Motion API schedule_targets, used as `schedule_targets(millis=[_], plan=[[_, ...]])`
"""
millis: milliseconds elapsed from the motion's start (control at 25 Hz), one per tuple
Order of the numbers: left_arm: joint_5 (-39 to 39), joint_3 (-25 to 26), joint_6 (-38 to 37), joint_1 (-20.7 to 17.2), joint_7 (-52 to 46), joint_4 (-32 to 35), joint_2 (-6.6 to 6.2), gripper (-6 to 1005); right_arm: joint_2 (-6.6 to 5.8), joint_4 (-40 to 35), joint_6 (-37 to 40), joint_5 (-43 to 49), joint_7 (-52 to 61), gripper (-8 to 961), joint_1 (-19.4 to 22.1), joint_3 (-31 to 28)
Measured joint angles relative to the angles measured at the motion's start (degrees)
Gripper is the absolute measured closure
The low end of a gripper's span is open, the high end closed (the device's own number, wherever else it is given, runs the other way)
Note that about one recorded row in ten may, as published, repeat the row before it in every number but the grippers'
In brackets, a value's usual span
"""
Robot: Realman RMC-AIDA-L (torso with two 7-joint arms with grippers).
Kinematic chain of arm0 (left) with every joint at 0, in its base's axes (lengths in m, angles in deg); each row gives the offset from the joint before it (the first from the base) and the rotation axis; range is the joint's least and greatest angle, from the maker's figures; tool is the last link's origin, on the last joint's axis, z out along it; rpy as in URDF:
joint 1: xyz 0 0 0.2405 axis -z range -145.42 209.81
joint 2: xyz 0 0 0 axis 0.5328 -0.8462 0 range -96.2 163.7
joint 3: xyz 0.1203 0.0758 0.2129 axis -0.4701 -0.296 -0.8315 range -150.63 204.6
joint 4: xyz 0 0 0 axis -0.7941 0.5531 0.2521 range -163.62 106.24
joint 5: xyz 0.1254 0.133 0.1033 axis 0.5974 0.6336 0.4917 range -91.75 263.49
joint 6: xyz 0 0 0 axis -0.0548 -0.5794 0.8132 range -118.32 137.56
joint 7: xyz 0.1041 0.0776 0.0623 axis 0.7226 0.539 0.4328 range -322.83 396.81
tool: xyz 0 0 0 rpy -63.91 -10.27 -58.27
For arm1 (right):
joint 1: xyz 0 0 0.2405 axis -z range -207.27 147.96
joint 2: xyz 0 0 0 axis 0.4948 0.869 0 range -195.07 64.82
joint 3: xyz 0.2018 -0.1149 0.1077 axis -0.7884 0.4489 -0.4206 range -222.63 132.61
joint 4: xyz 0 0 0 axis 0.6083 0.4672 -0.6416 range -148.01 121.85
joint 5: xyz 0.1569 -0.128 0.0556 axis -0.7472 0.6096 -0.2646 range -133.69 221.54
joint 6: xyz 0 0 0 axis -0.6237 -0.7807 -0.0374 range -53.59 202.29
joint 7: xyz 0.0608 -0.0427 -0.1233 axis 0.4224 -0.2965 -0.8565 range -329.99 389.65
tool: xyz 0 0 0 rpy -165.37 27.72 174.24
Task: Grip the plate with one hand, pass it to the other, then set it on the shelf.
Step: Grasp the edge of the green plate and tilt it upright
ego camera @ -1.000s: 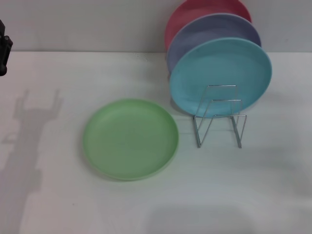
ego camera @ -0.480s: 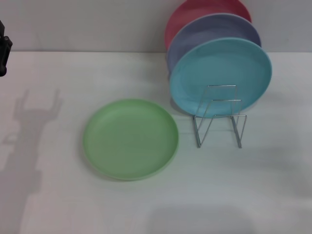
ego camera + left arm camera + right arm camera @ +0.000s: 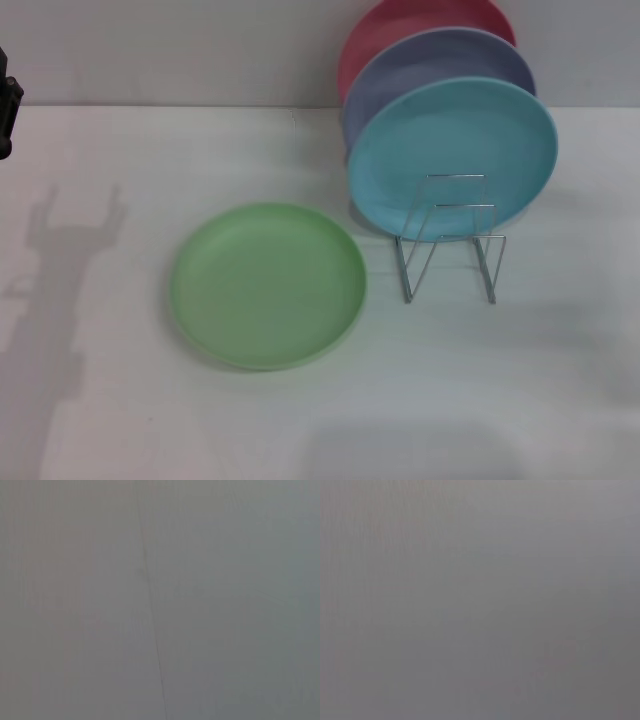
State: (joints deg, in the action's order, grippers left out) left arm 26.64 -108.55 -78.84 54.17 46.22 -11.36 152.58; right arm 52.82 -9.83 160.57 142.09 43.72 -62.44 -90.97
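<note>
The light green plate [image 3: 267, 285] lies flat on the white table, left of the silver wire shelf [image 3: 450, 240]. The shelf's front loops stand empty. A small black part of my left gripper [image 3: 8, 110] shows at the far left edge of the head view, well away from the plate, with its shadow on the table below it. My right gripper is out of view. Both wrist views show only a plain grey surface.
A turquoise-blue plate [image 3: 452, 158], a lavender plate [image 3: 440, 62] and a pink plate [image 3: 410, 20] stand upright, one behind the other, in the back of the shelf against the grey wall. The white table [image 3: 150, 420] spreads in front of and beside the green plate.
The black part of the left gripper and its shadow are in about the same place as before. The plates and the shelf have not moved.
</note>
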Motion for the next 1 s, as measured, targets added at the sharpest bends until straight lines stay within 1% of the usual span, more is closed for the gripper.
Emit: schedule_targets(millis=[1000], plan=[[0.0,0.1,0.1,0.2,0.2,-0.2,-0.09,180,0.19,1.1,-1.1,0.3,0.0,326,-0.1,0.1]])
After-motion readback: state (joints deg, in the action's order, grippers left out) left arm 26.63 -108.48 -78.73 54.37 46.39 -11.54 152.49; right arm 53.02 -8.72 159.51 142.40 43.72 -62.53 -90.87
